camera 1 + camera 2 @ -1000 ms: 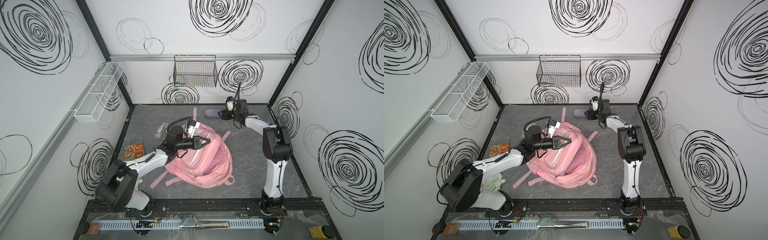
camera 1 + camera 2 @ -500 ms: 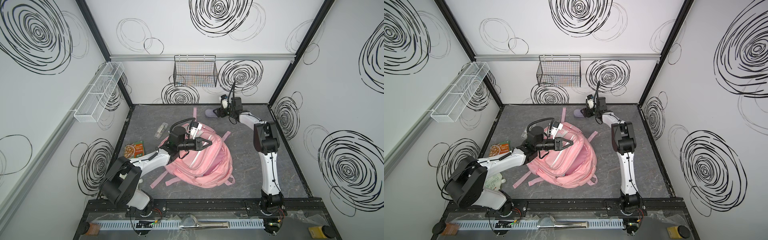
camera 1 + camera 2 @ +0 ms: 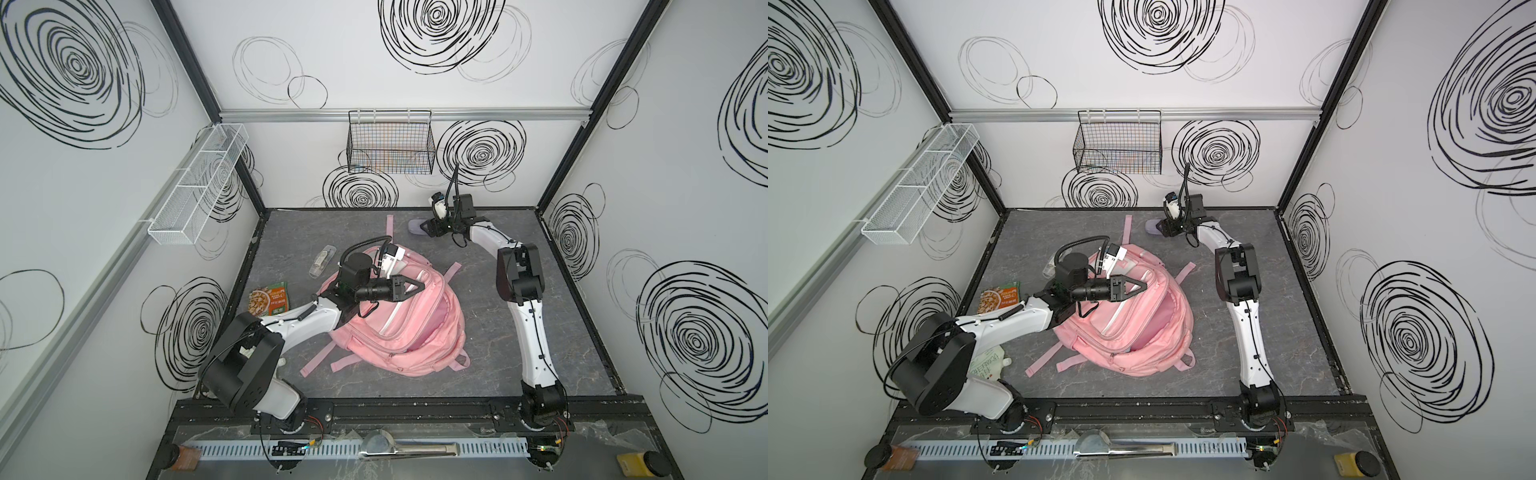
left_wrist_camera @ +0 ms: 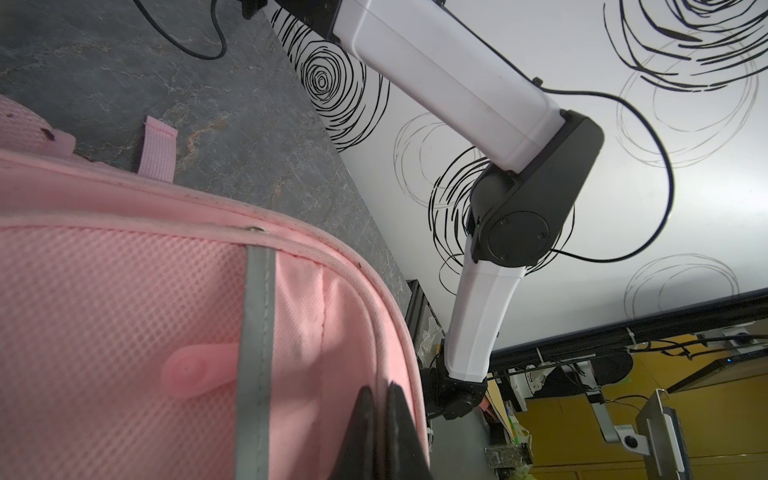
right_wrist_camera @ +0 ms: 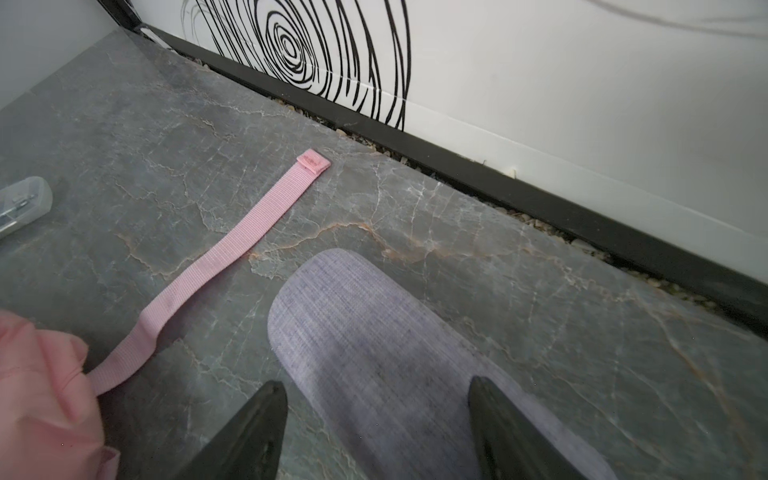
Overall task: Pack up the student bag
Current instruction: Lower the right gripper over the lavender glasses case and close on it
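Pink fabric takes up the middle of the grey, stone-patterned tabletop [image 3: 540, 332]. This is the student bag [image 3: 415, 332], lying flat in both top views with its main compartment unzipped and gaping and its straps spread out from under it.

The left gripper [image 3: 420, 286] reaches over the bag from the bag's left side. Its tip sits at the white-trimmed rim of the opening, and its jaws are closed together. In the left wrist view its fingers [image 4: 365, 415] lie side by side at the bag's piped pink edge. Whether a fold of fabric is pinched between them cannot be told.

The right gripper [image 5: 376, 382] is beyond the bag's top end, close to the back wall. Its jaws are spread wide, one beside and one over a pale lilac-grey fabric pouch [image 5: 374, 324] that lies flat on the tabletop. Whether either finger touches the pouch cannot be told.

A pink strap [image 5: 232, 245] runs from the bag's top end across the tabletop, near the pouch but apart from it.

Left of the bag, near its top corner, lies a clear plastic case [image 3: 322, 261]. Farther left of the bag is an orange-and-green snack packet [image 3: 270, 299]. In a top view a white packet [image 3: 988, 361] with green print shows under the left arm, left of the bag's lower end.
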